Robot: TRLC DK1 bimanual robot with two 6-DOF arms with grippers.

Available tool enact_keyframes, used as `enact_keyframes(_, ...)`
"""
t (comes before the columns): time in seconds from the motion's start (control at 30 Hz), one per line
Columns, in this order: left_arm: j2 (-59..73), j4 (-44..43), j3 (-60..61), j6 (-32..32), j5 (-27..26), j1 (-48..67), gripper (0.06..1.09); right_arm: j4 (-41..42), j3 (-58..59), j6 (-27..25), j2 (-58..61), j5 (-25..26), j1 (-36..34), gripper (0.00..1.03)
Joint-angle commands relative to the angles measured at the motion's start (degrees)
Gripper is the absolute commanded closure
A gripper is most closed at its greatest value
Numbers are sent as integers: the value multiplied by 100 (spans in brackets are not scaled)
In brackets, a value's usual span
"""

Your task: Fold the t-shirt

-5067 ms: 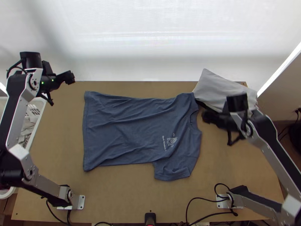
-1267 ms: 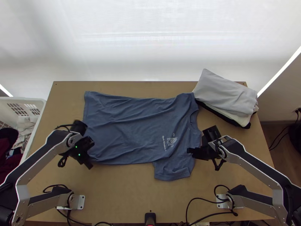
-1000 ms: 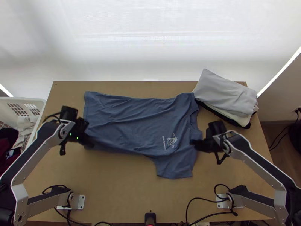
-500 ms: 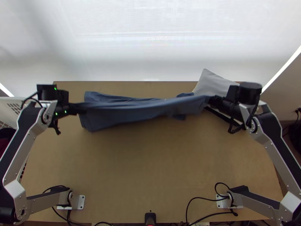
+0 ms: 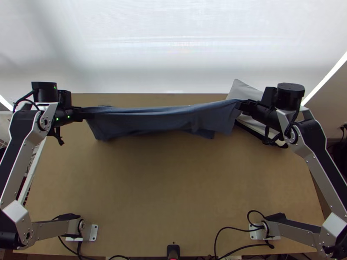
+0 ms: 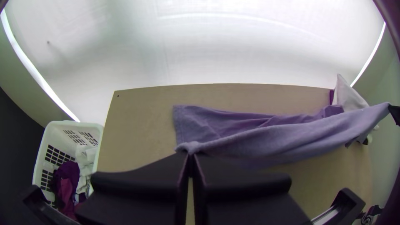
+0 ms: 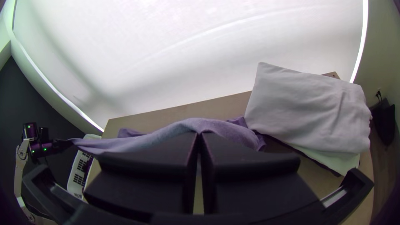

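Note:
The blue t-shirt [image 5: 152,119] is lifted and stretched between both grippers above the table's far part, its lower portion hanging. My left gripper [image 5: 86,113] is shut on its hem-side corner; in the left wrist view the left gripper [image 6: 190,156] pinches the cloth [image 6: 266,141] at its tips. At the sleeve end my right gripper [image 5: 243,105] is shut on the fabric, beside the stack of folded cloth. The right wrist view has the right gripper [image 7: 200,134] with the shirt [image 7: 166,131] draped from its fingertips. Part of the shirt still lies on the table behind the raised edge.
A stack of folded grey and white cloth [image 7: 308,108] lies at the table's far right corner, partly under the right arm. A white basket [image 6: 100,146] with clothes stands off the table's left side. Bare wood [image 5: 165,195] spans the table's near half.
Both grippers, earlier at the shirt's near edge, have carried that edge up and toward the table's far side. The shirt went from spread flat to stretched between them, and the near table is uncovered.

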State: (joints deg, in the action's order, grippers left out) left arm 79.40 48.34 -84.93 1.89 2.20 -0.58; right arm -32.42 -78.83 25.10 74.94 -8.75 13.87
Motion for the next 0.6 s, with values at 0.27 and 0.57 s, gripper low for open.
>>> enact_keyframes(0.27,287,-448,697,22,53,-179,104,87,403,-128,-225,58,19,100)
enact_keyframes(0.57,1263,-1819,1373,-242,44,-48,104,579,1335,-84,-164,58,204,100)
